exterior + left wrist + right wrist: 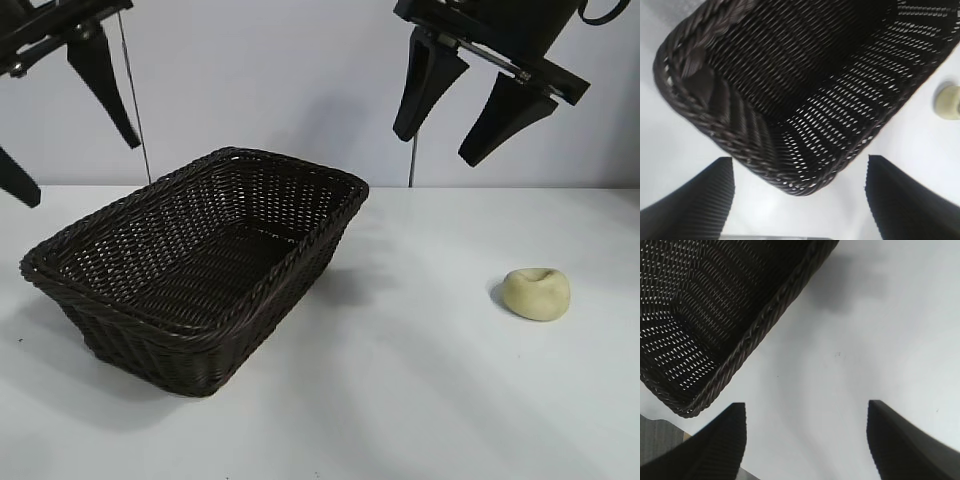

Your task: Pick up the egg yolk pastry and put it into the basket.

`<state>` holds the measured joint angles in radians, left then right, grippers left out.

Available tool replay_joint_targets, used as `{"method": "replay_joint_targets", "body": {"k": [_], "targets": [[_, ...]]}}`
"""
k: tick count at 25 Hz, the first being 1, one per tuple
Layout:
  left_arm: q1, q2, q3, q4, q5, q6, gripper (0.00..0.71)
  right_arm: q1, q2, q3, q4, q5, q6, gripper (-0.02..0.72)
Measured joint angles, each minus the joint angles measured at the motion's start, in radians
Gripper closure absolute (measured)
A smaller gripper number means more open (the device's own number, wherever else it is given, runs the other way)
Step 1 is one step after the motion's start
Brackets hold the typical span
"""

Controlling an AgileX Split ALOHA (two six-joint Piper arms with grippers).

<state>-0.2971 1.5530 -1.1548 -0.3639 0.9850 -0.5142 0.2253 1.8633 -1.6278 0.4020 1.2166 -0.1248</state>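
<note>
Item: egg yolk pastry (537, 293), located on the desk (420, 380) below and beside the right end effector (462, 110), well apart from the basket (120, 320), which is seen empty. Both the right and the left end effector (65, 115) are held raised, spread and gripping nothing. Pickup and placement are judged outstanding.

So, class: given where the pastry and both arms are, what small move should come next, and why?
Probably the right gripper should descend toward the egg yolk pastry. Its jaws are open and empty, it hangs nearer that side, the pastry lies bare on the table, and the basket holds nothing.
</note>
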Motion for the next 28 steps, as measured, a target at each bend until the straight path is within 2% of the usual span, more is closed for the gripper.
{"method": "replay_joint_targets", "body": {"k": [8, 12, 18, 28], "targets": [[-0.003, -0.039, 0.204, 0.001, -0.181, -0.174, 0.178, 0.0, 0.0, 0.0, 0.0, 0.0, 0.0, 0.206], [-0.038, -0.039, 0.264, -0.001, -0.277, -0.276, 0.178, 0.0, 0.0, 0.0, 0.0, 0.0, 0.0, 0.206], [-0.122, -0.039, 0.334, -0.006, -0.464, -0.434, 0.178, 0.0, 0.0, 0.0, 0.0, 0.0, 0.0, 0.206], [-0.126, -0.035, 0.364, 0.029, -0.573, -0.462, 0.178, 0.0, 0.0, 0.0, 0.002, 0.003, 0.0, 0.206]]}}
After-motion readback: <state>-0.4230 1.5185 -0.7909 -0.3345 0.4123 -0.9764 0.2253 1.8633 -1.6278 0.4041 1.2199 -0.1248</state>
